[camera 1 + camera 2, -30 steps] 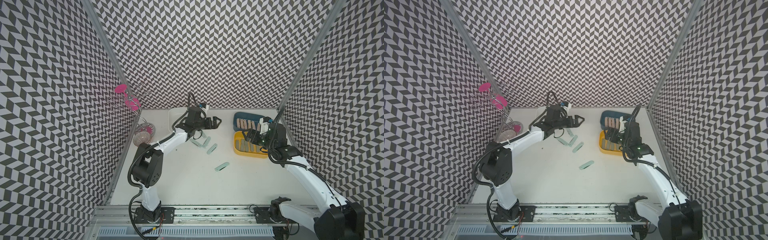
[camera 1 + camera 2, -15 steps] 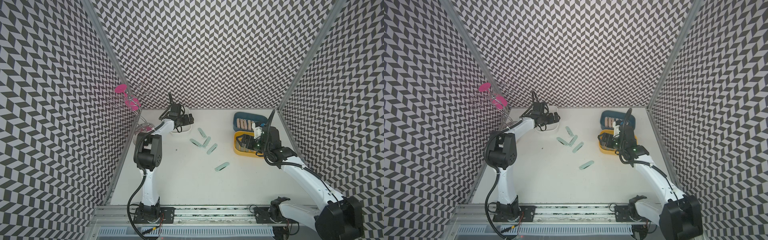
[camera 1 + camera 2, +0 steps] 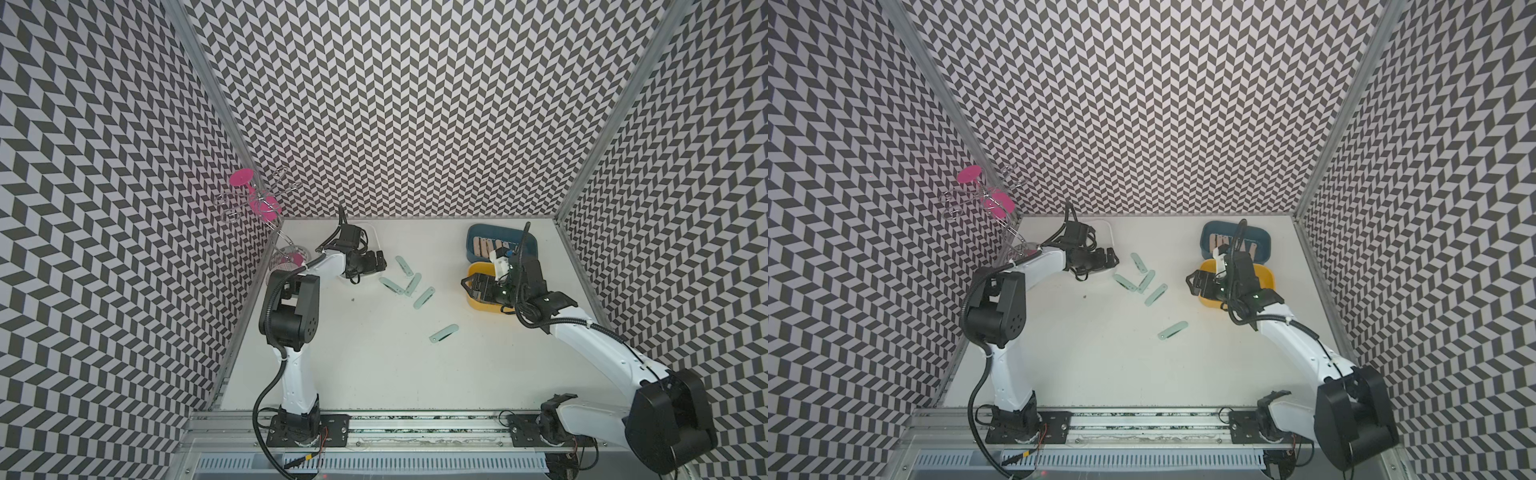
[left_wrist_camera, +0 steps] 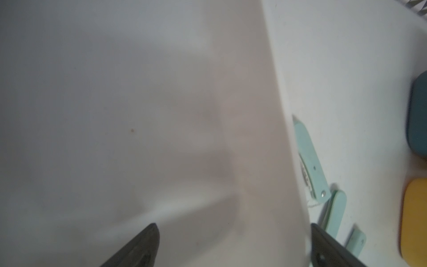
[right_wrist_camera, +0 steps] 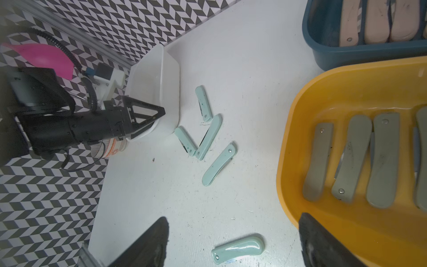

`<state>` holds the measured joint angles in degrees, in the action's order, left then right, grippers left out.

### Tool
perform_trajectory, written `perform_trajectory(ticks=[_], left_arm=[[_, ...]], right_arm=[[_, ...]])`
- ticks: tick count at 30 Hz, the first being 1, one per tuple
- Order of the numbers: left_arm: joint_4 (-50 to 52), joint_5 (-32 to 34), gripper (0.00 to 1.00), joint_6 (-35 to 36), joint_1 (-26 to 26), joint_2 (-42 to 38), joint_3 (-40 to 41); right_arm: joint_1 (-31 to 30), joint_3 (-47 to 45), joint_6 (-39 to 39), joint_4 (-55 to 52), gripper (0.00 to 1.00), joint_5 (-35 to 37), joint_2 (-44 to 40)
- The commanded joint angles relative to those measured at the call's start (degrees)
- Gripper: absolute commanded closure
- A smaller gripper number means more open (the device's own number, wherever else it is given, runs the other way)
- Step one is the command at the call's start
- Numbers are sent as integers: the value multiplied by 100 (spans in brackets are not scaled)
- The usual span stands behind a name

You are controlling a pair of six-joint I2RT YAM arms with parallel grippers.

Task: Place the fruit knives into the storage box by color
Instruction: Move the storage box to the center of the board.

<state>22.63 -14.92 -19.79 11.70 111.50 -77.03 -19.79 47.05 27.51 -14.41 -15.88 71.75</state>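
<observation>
Several pale mint fruit knives lie clustered mid-table, and a lone one lies nearer the front. The storage box stands as three tubs. A blue tub holds peach-pink knives, a yellow tub holds olive knives, and the white tub stands at the back left. My left gripper is open and empty over the white tub's near rim. My right gripper is open and empty at the yellow tub's left edge. In the right wrist view the lone mint knife lies below the gap.
A wire stand with pink discs and a clear glass stand against the left wall. Patterned walls close the table on three sides. A small dark speck lies on the table.
My left gripper swung back from above the mint cluster to the white tub. My right gripper moved left from over the yellow tub to its left edge.
</observation>
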Motion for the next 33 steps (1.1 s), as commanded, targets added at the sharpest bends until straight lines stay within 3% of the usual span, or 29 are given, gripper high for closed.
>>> perform_trajectory(ticks=[1,12,18,22,25,33], left_arm=[[-233,-61,0,-135,-126,-706,582],[-1315,-693,0,-1219,-142,-2640,3283],[-1536,-969,0,-1750,14,-3540,4137],[-1858,-924,0,-2257,382,-4189,4402],[-2030,-836,0,-2456,724,-4220,4325],[-2347,-831,0,-2415,1156,-3175,3733]], right_arm=[[-125,14,32,386,14,50,154],[-306,60,-54,378,15,96,367],[-344,-6,-62,402,15,111,384],[-389,-77,-69,431,15,129,427],[-433,-95,-61,422,15,138,447],[-486,-123,-62,295,15,259,325]])
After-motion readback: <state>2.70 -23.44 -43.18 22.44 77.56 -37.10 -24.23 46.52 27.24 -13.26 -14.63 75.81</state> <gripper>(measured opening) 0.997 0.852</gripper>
